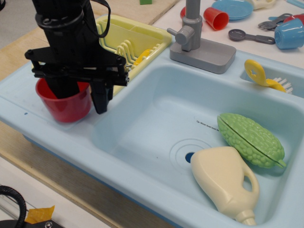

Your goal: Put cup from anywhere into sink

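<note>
The large red cup stands upright on the sink's left ledge, in front of the dish rack. The light blue sink has a deep basin with a round drain and a grey faucet behind it. My black gripper has come down over the cup with its jaws apart. The left finger reaches inside the cup. The right finger hangs outside the cup's right wall. The cup's rim and far side are mostly hidden by the gripper.
The basin holds a green bumpy vegetable and a cream bottle lying at the right. A pale yellow dish rack sits behind the cup. A yellow brush, a smaller red cup and a blue cup lie at the back right.
</note>
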`<state>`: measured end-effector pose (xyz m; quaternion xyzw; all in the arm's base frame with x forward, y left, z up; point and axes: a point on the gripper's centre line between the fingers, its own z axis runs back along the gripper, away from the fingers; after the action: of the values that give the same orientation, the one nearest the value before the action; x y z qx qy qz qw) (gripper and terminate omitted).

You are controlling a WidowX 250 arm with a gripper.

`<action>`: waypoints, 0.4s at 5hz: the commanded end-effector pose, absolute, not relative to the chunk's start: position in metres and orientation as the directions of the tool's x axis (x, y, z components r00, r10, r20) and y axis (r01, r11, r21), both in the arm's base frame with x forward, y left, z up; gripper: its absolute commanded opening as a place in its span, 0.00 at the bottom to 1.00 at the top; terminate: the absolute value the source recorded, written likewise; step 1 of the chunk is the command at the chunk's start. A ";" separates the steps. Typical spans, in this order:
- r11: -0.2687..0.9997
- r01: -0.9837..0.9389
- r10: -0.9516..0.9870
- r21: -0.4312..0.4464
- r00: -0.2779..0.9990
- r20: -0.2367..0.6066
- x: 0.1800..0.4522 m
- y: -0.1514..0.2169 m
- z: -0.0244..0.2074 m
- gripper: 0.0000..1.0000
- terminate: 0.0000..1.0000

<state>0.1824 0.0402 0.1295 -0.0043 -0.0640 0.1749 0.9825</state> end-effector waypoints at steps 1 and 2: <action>0.939 -0.344 0.343 -0.021 0.929 0.140 0.188 0.043 0.136 0.00 0.00; 0.942 -0.336 0.334 -0.010 0.932 0.143 0.189 0.042 0.142 0.00 0.00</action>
<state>0.1865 0.0352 0.1431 0.0117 -0.0529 0.1659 0.9846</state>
